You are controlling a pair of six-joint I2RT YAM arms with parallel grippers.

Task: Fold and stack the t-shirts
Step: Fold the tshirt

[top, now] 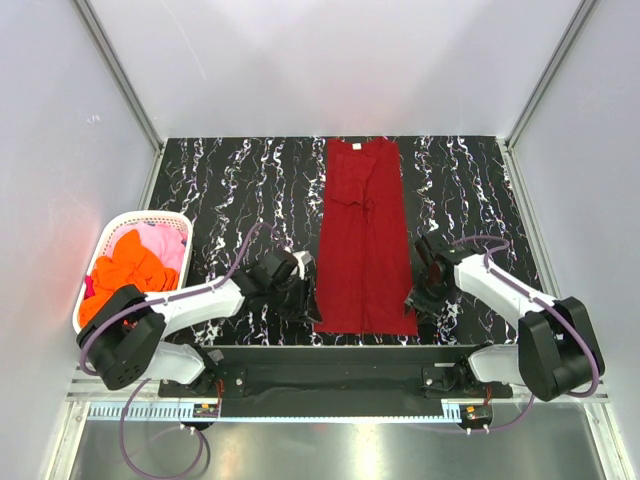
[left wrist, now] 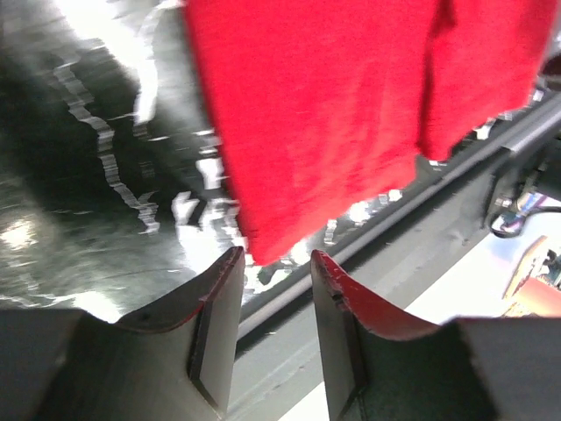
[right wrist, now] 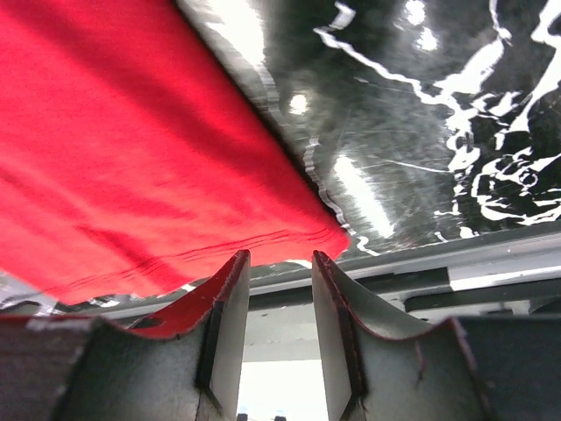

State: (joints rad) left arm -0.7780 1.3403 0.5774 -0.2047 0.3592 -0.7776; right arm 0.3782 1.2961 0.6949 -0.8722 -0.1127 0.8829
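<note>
- Top view alone gives the full layout: the dark red t-shirt (top: 362, 240) lies flat as a long narrow strip down the middle of the table (top: 230, 190), hem at the near edge.
- Same view, far left: white basket (top: 108, 235) holding a bunched orange t-shirt (top: 125, 272) and pink t-shirt (top: 172, 245).
- At the strip's near corners: left gripper (top: 305, 290) and right gripper (top: 416, 298).
- Wrist views show what the top view hides. Both pairs of jaws are spread and pinch no cloth; a hem corner sits just past each set of fingertips.
- Bare table flanks the strip on both sides; the hem lies close to the front edge.
- Basket contents overlap; their lower layers are unreadable.
</note>
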